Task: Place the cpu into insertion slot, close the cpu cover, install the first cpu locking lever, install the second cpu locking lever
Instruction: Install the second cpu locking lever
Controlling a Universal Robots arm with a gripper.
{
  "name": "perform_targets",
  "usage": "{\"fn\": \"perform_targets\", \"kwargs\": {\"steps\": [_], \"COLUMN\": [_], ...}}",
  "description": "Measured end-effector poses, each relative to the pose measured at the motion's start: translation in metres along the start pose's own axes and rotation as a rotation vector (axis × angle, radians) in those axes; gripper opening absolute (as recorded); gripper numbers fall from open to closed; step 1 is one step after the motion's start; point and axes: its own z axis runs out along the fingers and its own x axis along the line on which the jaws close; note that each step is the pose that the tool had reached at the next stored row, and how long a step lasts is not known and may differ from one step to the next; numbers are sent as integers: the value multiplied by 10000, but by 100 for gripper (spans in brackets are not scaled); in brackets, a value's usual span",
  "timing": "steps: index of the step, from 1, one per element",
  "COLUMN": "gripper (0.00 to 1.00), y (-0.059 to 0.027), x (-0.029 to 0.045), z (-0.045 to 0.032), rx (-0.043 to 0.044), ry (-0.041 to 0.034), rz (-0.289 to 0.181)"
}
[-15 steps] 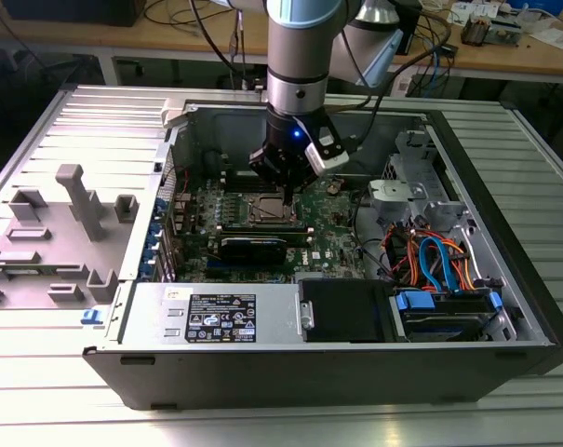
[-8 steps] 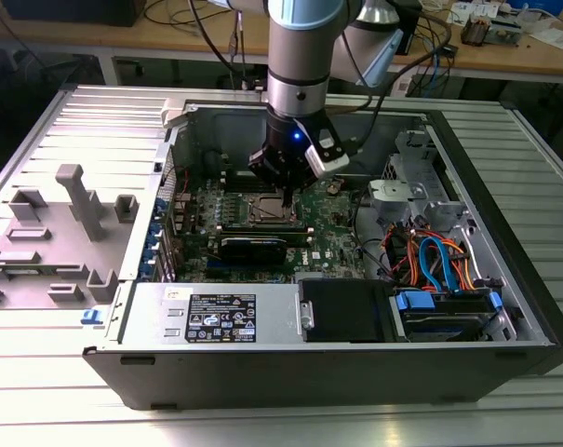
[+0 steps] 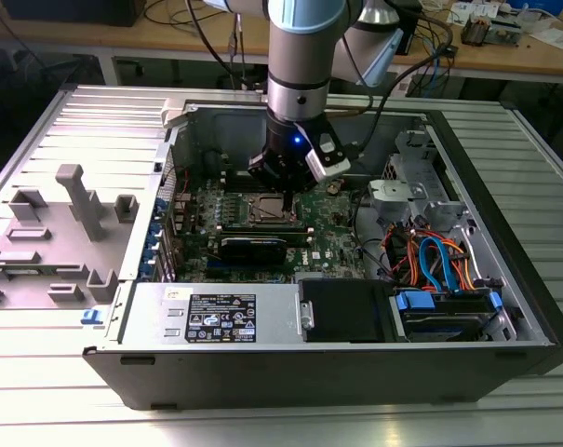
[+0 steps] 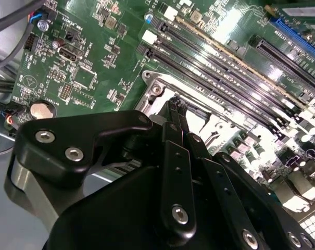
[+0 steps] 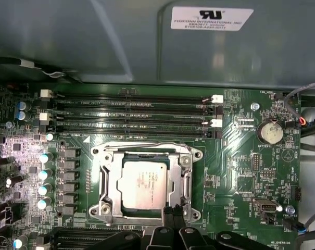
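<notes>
Jaws are drawn together to a narrow point with nothing visible between them: in the second wrist view the gripper [image 4: 174, 107] tapers down with its black fingertips [image 4: 171, 112] meeting just above the socket's edge. In the first wrist view the same tips [image 5: 173, 212] sit at the rim of the cpu cover [image 5: 187, 169], the silver frame that lies flat around the cpu [image 5: 143, 183]. That chip rests inside the insertion slot [image 5: 147, 152], its dull metal top showing through the frame's square cut-out, so seating and covering look done. I cannot make out a locking lever clearly, nor whether the tips touch one.

Risks follow from how close the tips are to the frame. If they press slightly off a thin lever, they could slide off and scrape the green motherboard [image 5: 240, 177] or the small parts beside the socket. Pushing on the cover itself instead could rock the chip against the contacts beneath. The memory slots [image 5: 131, 112] lie near on the far side. In the exterior view the arm stands upright over the open computer case [image 3: 504, 233], whose walls limit sideways room.
</notes>
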Motion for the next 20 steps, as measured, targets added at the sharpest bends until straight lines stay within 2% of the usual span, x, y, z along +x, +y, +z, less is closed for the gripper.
{"fn": "perform_targets", "kwargs": {"steps": [10, 14, 20], "gripper": [11, 11, 11], "y": [-14, -14, -18], "x": [0, 0, 0], "z": [-6, -16, -25], "rx": [-1, 37, 35], "ry": [0, 4, 21], "rz": [0, -2, -1]}}
